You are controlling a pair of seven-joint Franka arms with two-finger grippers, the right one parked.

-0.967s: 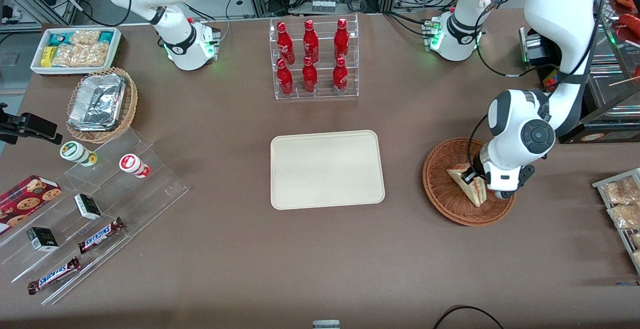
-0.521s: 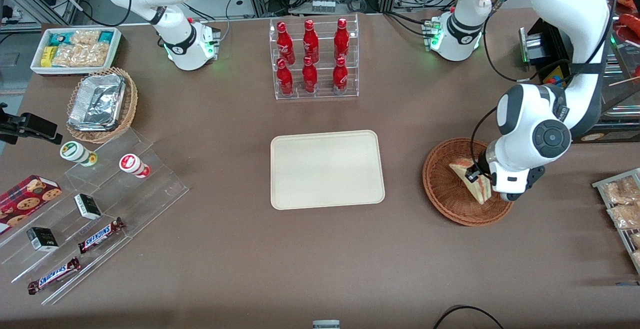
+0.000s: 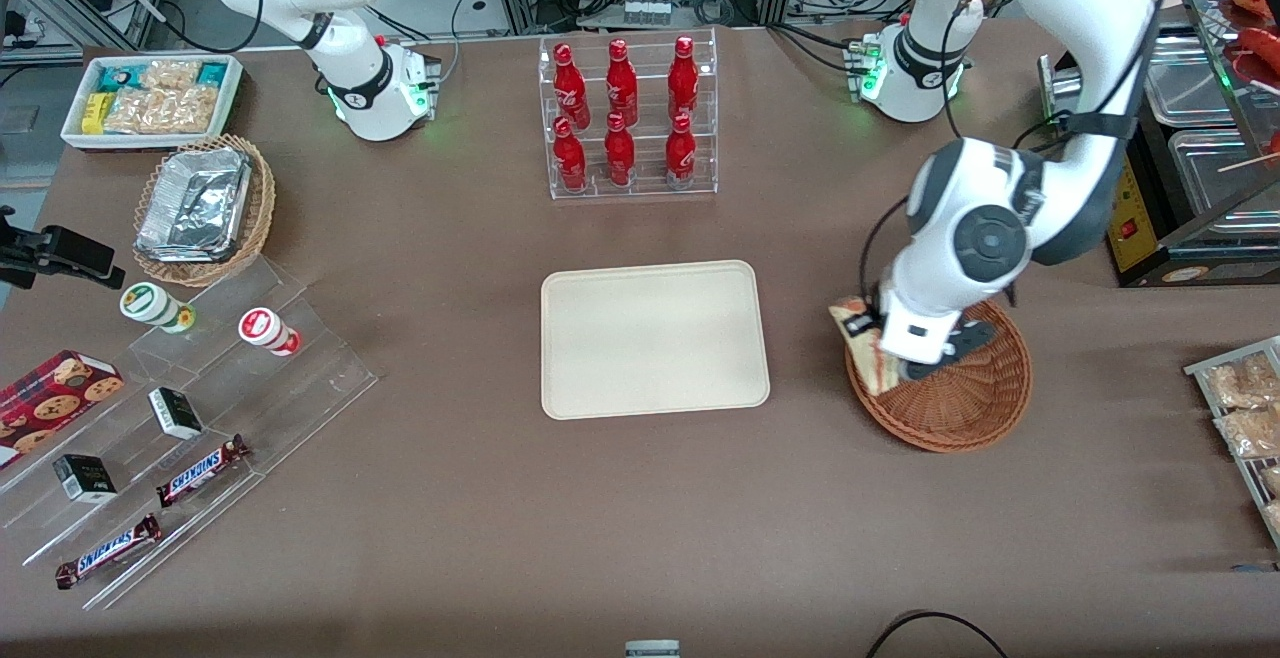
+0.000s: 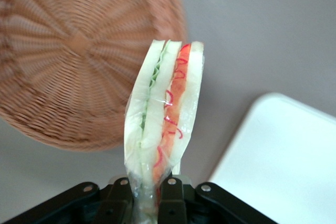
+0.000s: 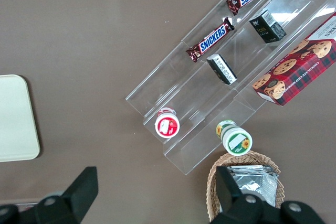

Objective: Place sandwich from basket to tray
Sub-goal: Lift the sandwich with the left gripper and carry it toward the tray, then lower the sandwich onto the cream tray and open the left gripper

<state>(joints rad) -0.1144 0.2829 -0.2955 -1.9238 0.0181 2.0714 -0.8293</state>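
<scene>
My left gripper (image 3: pixel 872 346) is shut on the sandwich (image 3: pixel 866 338), a wrapped white-bread wedge with red and green filling. It hangs above the rim of the reddish-brown wicker basket (image 3: pixel 960 403), on the side toward the cream tray (image 3: pixel 654 338). In the left wrist view the sandwich (image 4: pixel 165 116) stands upright out of the gripper (image 4: pixel 152 195), pinched at its base between the two fingers (image 4: pixel 176 203). The basket (image 4: pixel 68 61) lies below it with nothing inside, and a corner of the tray (image 4: pixel 286 156) shows beside it.
A clear rack of red bottles (image 3: pixel 625 118) stands farther from the front camera than the tray. Toward the parked arm's end lie a tan basket of foil containers (image 3: pixel 200 203), a white snack bin (image 3: pixel 155 98) and acrylic steps with candy bars (image 3: pixel 200 468). Packaged snacks (image 3: pixel 1245 413) sit at the working arm's end.
The gripper has lifted the sandwich out of the basket's middle and carried it sideways to the basket's rim nearest the tray. The arm's wrist has swung over with it.
</scene>
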